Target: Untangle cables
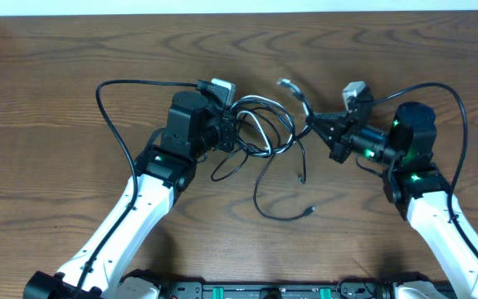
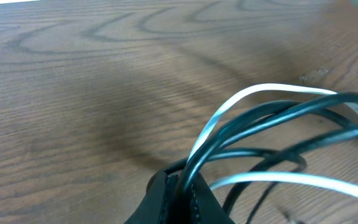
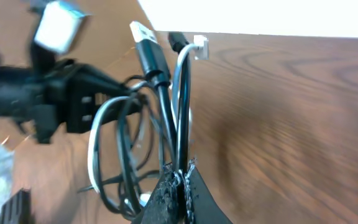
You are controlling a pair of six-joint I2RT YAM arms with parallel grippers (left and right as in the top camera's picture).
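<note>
**Progress:** early. The cables (image 1: pixel 264 133) are not yet separated. The black cable (image 3: pixel 154 65) and white cable (image 2: pixel 272 89) cross in several loops, bunched directly between the two sets of jaws. No strand lies free of the other.

**Left jaws:** shut, pinching a bundle of mostly black strands at the side of the tangle nearest them.

**Right jaws:** shut, clamped on one black and one white strand side by side. Plug ends stand just beyond the tips.

**Loose end:** one black tail trails away from both jaws toward the arm bases. It ends in a small plug (image 1: pixel 309 210) hanging above the tabletop (image 1: pixel 56 50).

**Materials:** the cords are thin, round, smooth-jacketed and limp, and hold loose curved loops. The plugs are small and rigid. The tabletop is dark, matte wood grain.

**Outstanding:** draw the loops apart and lay each cord out alone.
</note>
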